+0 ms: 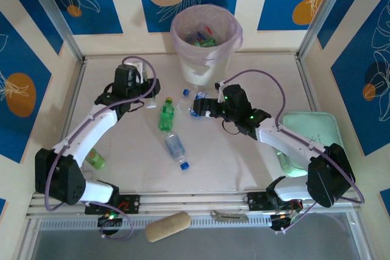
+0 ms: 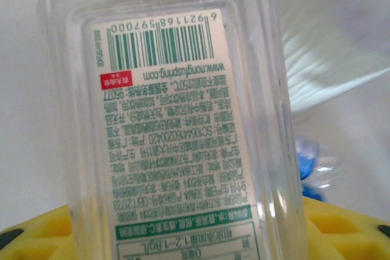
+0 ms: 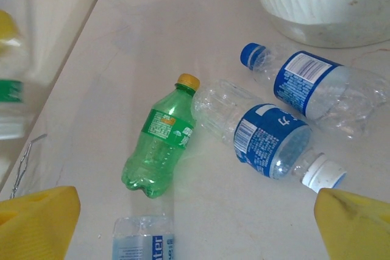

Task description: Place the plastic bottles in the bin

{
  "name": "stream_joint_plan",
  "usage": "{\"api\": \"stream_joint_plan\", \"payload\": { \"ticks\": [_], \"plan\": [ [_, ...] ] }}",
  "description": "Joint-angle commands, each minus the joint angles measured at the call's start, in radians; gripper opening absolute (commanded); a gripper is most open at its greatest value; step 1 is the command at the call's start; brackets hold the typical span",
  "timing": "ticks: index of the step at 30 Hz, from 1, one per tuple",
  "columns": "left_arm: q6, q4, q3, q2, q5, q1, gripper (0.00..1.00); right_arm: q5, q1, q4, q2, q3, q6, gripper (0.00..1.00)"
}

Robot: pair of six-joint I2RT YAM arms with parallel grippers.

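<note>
Several plastic bottles [image 1: 177, 148] lie loose on the table [image 1: 256, 168] in front of the bin [image 1: 183, 35], and a few more show inside it, down in the pink liner. The bin stands at the far middle of the table, close to the back wall.

The left gripper [image 2: 189, 238] has its yellow fingers [image 2: 347, 229] pressed against both sides of a clear bottle [image 2: 177, 120], which is held between them. The bottle's white label, printed in green with a barcode (it reads upside down in the wrist view), faces the camera. From above, this gripper sits to the left of the bin's foot.

The right gripper [image 3: 195, 202] is spread wide with nothing between its fingertips, and it hangs over the bottles lying just in front of the bin. Beneath it in the wrist view lies a green bottle [image 3: 159, 138] with an orange cap. That cap is just beside the end of a blue-labelled bottle [image 3: 268, 141], which has a pale cap. A second blue-labelled one [image 3: 317, 86], blue-capped, lies next to that, near the bin's base. The end of another labelled bottle shows at the bottom edge of that view.

In the top view a small green bottle [image 1: 94, 159] lies by the left arm's base, well apart from the others. A tan roll [image 1: 167, 226] rests at the near edge between the two arm bases, and a pale green tray [image 1: 314, 127] sits partly under the right arm.
</note>
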Motion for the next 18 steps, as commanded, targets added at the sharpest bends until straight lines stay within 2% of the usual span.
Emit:
{"api": "stream_joint_plan", "payload": {
  "ticks": [1,5,10,18],
  "plan": [
    [-0.006,0.041,0.076,-0.021,0.06,-0.022,0.45,0.011,-0.013,0.018,-0.039,-0.022,0.014,0.99],
    [-0.018,0.121,0.179,0.026,0.09,-0.047,0.44,0.005,-0.028,0.004,-0.067,-0.032,0.014,0.99],
    [-0.04,0.185,0.374,0.18,0.16,-0.074,0.44,0.013,-0.038,-0.028,-0.115,-0.04,0.005,0.99],
    [-0.043,0.065,0.961,0.578,0.215,-0.086,0.43,0.034,-0.045,-0.042,-0.216,-0.108,0.041,0.99]
  ]
}}
